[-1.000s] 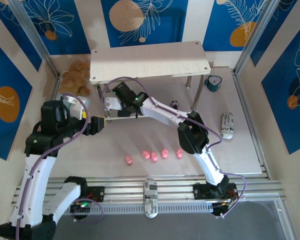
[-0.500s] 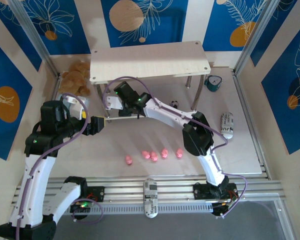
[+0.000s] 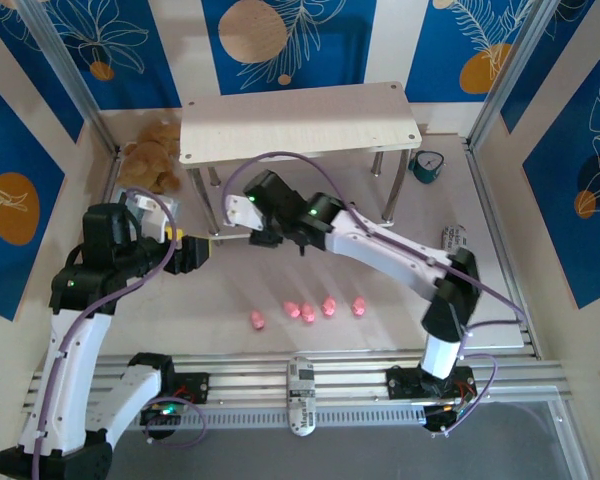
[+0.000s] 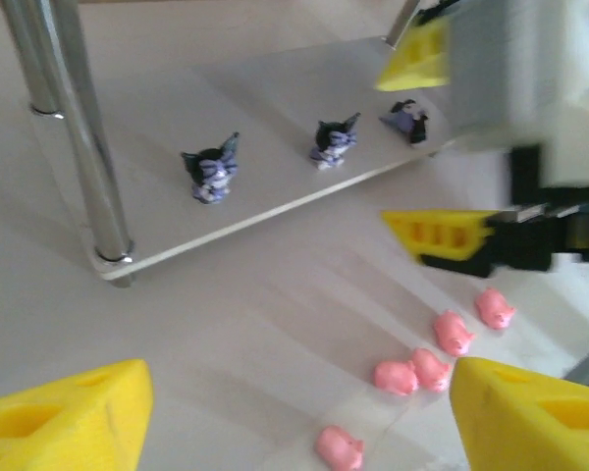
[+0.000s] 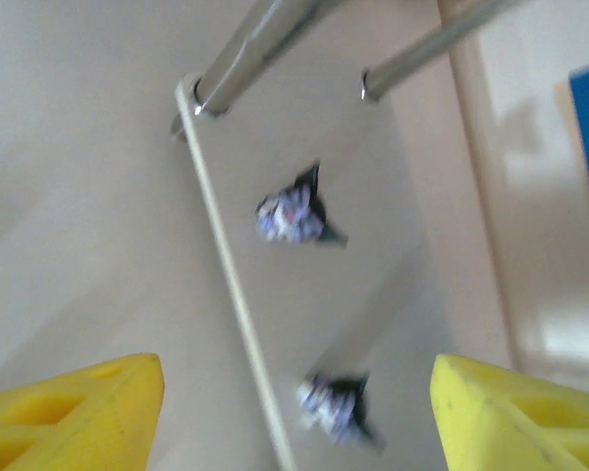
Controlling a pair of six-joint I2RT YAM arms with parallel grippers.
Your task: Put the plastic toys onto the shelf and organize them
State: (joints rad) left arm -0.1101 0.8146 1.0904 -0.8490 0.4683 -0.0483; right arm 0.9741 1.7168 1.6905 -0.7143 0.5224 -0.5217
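Moving the right arm at the shelf is, as I judge it, the step in hand. The three small dark purple-black plastic figurines with white faces already stand in a row on the lower pale wood-grain board of the two-tier shelf with silver metal legs. The five tiny pink plastic pig figures lie on the desk in front, well apart from the shelf. The left jaws are open and empty, pointing toward the shelf and the pigs. The right jaws are open and empty too, hanging just at the front edge of the lower board, close to the dark figurines. For picking up a pig later, it would be better to begin with the single pig at the left end, which lies apart from the others and near the left arm. The two middle pigs touch each other, so closing on one may push the other. The jaws should come down straight, close gently on the body, then reach the board away from the silver leg and the standing figurines, which could fall easily
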